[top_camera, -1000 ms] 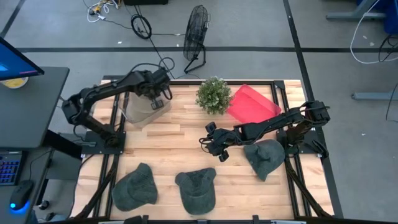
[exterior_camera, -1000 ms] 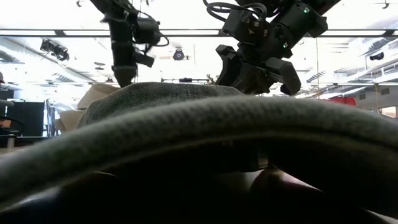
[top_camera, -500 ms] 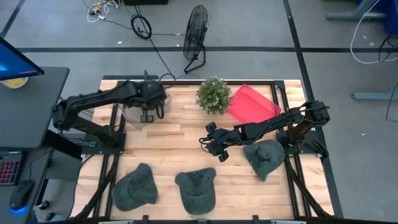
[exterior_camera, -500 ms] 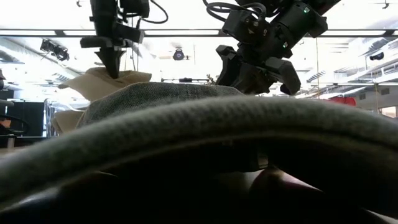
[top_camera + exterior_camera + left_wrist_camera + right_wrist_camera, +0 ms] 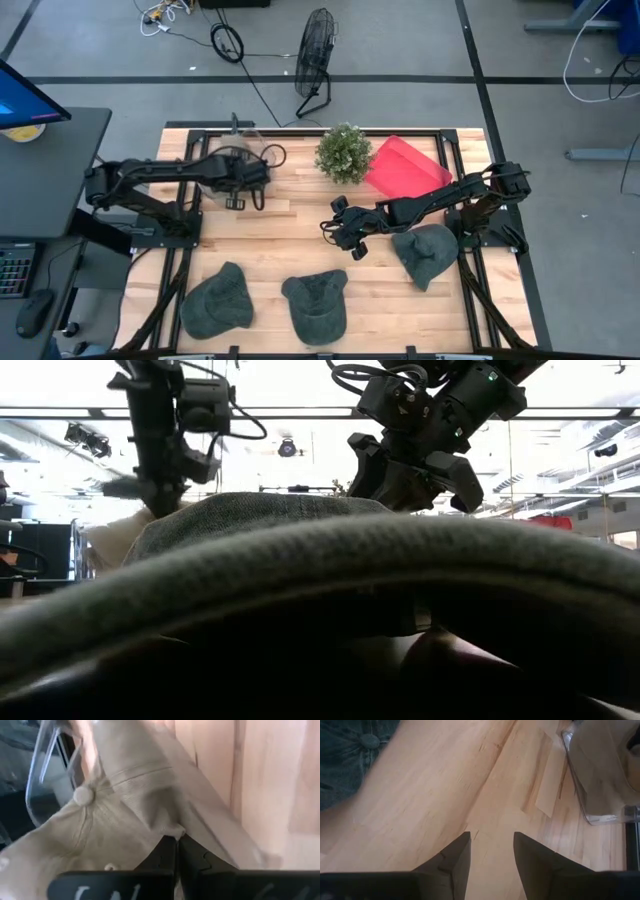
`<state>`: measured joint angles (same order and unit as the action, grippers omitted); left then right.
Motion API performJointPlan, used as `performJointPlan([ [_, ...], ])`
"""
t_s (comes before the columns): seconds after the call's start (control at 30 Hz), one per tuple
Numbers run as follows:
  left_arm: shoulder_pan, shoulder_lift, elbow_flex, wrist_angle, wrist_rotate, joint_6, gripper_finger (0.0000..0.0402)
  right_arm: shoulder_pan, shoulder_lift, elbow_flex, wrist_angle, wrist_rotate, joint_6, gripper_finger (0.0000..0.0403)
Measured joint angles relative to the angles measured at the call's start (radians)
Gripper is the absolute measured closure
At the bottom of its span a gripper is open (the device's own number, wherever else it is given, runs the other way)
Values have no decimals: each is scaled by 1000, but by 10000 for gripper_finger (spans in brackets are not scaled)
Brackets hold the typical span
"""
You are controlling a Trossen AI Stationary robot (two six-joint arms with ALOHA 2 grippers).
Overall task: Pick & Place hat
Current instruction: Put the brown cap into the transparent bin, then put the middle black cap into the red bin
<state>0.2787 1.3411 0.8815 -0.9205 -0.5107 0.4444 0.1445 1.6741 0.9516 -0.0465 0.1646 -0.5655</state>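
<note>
A beige cap sits at the clear bin near the table's far left; in the low view the beige cap shows under my left gripper. My left gripper is shut on it, over the bin's near side. My right gripper hovers open over the bare middle of the table. Three dark grey hats lie flat on the wood: near left, near middle and right. My left gripper pinches a raised fold of the beige cap's crown between its two shut fingers, a little way from the top button. The fingers come from above, pointing down. The cap spreads below them; whether it rests on the bin or table I cannot tell.
A potted plant and a red sheet stand at the far edge, right of the bin. The near middle dark hat fills the low view. Bare wood lies between the bin and the near hats.
My left gripper has swung from the bin's far right corner toward the near edge and gone down, shut throughout. The beige cap moved with it, showing above the dark hat in the low view, and now hangs lower and farther left. The right arm kept still.
</note>
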Motion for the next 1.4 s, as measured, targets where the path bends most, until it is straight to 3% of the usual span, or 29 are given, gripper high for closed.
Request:
performJointPlan([
  [0.13, -1, 0, -65, 111, 37, -34, 381, 0, 0, 0, 1, 0, 0, 250],
  [0.33, 4, 0, -58, 109, 12, -252, 338, 0, 0, 0, 1, 0, -2, 250],
  [0.57, -4, 0, -42, 70, -4, -348, 276, 0, 0, 0, 0, 1, 7, 250],
  [0.8, -84, -11, 146, -186, -5, -570, 223, 25, -8, 22, -22, 24, 1, 250],
  [0.97, -158, -54, 320, -223, -8, -659, 214, 44, -16, 82, -102, 79, 39, 250],
  [1.17, -253, -171, 358, -101, -9, -664, 219, 94, -18, 156, -234, 77, 142, 250],
  [1.4, -360, -290, 102, 262, -8, -661, 220, 162, -18, 166, -253, -54, 224, 250],
])
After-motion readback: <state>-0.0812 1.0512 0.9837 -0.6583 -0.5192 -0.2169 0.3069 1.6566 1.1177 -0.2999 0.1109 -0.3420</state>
